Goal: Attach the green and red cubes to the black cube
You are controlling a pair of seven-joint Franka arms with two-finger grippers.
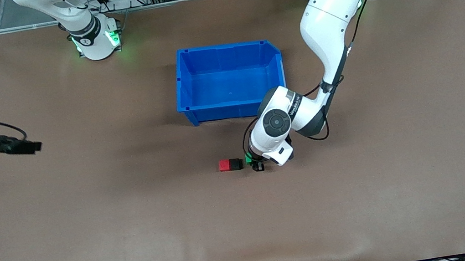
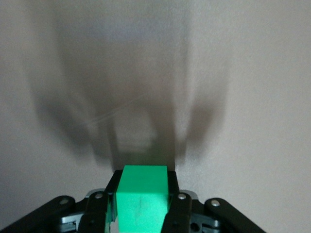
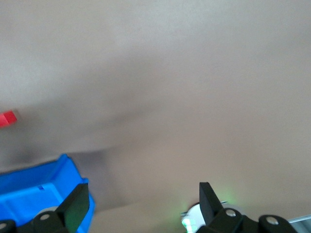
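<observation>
Front view shows the left gripper [image 1: 257,163] low at centre frame, clamped on the green cube [image 1: 248,159] just beside the black cube [image 1: 235,164], which touches the red cube [image 1: 224,165], so the green one seems lined up for pressing onto the black cube's free face. The arm's wrist hides most of the green cube there, but a small gap to the black cube can be seen. At mid-left of the frame, the right gripper [image 1: 30,146] moves over bare table, fingers apart; the blue bin [image 1: 186,91] sits above centre.
</observation>
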